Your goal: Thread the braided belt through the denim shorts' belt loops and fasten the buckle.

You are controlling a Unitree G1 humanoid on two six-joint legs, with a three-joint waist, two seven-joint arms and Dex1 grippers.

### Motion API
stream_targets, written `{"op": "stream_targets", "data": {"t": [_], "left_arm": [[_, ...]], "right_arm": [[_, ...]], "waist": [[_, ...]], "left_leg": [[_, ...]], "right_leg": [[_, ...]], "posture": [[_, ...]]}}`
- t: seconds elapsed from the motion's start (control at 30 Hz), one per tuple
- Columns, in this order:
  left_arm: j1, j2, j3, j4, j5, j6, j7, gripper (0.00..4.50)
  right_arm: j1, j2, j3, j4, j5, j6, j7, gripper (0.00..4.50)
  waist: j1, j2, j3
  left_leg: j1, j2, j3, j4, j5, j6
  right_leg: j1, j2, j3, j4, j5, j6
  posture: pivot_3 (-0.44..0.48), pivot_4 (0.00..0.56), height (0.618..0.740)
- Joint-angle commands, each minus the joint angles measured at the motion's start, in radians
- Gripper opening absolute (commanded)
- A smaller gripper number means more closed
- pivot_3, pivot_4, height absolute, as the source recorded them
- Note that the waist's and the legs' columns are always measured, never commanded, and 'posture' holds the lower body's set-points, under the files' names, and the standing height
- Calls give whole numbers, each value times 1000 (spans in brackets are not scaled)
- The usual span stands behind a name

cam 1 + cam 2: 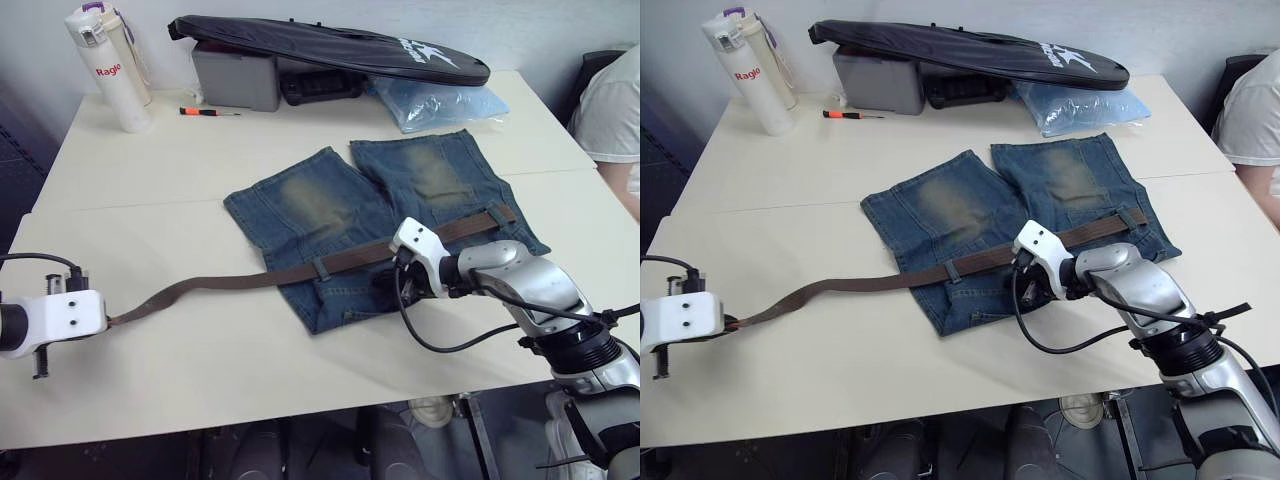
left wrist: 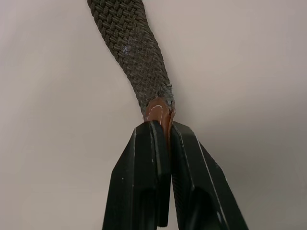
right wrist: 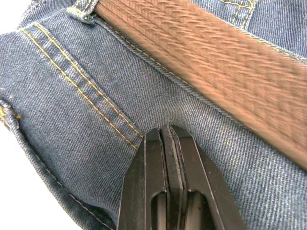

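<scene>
At the centre of the table [image 1: 200, 170] lie the denim shorts [image 1: 330, 215], faded blue with pale worn patches on both legs, the waistband toward me. The braided belt [image 1: 230, 283], brown and woven, runs along the waistband under the belt loops [image 1: 321, 267] and trails out toward 8 o'clock. There my left gripper [image 2: 166, 132] is closed on its brown leather end. My right gripper [image 3: 165, 139] is pressed shut, tips down on the denim just beside the belt, holding nothing. I judge the pull-through is in hand: I should draw the belt straight along the waistband, keep the shorts pinned, and stop if a loop bunches. I cannot see the buckle.
</scene>
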Motion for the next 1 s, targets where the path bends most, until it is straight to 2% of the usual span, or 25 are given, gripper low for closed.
{"op": "stream_targets", "data": {"t": [0.03,0.17,0.3,0.37,0.4,0.43,0.47,0.5,0.6,0.7,0.83,1.0], "left_arm": [[45,21,42,31,62,71,5,57],[46,18,34,23,57,103,8,57],[-39,-32,-16,-48,-40,192,7,57],[-88,-61,-22,-88,-114,263,0,963],[-101,-66,-23,-92,-133,279,-4,1043],[-115,-70,-24,-93,-148,293,-7,1559],[-129,-72,-24,-94,-165,309,-11,1803],[-160,-78,-22,-101,-206,341,-21,2408],[-293,-100,-19,-186,-419,519,-71,3418],[-437,-131,-46,-236,-580,662,-63,4468],[-615,-201,-131,-243,-693,779,-44,4492],[-878,-402,-344,-178,-721,955,73,4492]], "right_arm": [[-4,5,12,34,-50,-4,-4,0],[-3,11,8,34,-59,-5,2,0],[1,13,3,25,-58,0,0,0],[3,10,-3,17,-56,3,0,0],[4,9,-5,15,-55,4,0,0],[5,8,-7,12,-54,5,0,0],[5,6,-9,11,-54,6,0,0],[8,1,-14,5,-52,5,2,0],[11,-26,-43,-29,-32,5,29,0],[1,-39,-91,-74,12,28,54,0],[-5,-51,-150,-137,74,57,80,0],[10,-63,-241,-235,163,121,93,0]], "waist": [[-1,0,0],[-1,0,0],[0,0,0],[0,0,0],[1,0,0],[1,0,0],[3,1,0],[3,1,0],[5,1,-1],[4,0,-1],[19,0,-1],[29,2,0]], "left_leg": [[0,0,0,0,0,0],[0,5,1,0,-2,-3],[1,8,1,1,-3,-4],[1,9,1,1,-3,-5],[1,10,1,0,-3,-6],[1,10,1,0,-3,-6],[1,10,1,0,-3,-6],[1,10,1,0,-3,-6],[1,11,1,1,-3,-6],[0,11,1,1,-3,-7],[-2,11,1,2,-3,-7],[-4,11,2,3,-2,-8]], "right_leg": [[0,0,0,0,0,0],[0,4,0,0,-1,-2],[-1,7,0,0,-2,-4],[-1,9,0,1,-2,-5],[-2,9,0,1,-3,-5],[-2,9,0,2,-3,-6],[-2,10,0,3,-3,-7],[-3,10,0,4,-4,-8],[-3,10,0,5,-4,-8],[-4,10,0,5,-4,-8],[-4,10,0,5,-4,-8],[-7,11,0,6,-4,-7]], "posture": [[0,150,740],[0,150,740],[0,150,740],[0,150,740],[0,150,740],[0,150,740],[0,150,740],[0,150,740],[0,150,740],[0,150,740],[0,150,740],[0,150,740]]}}
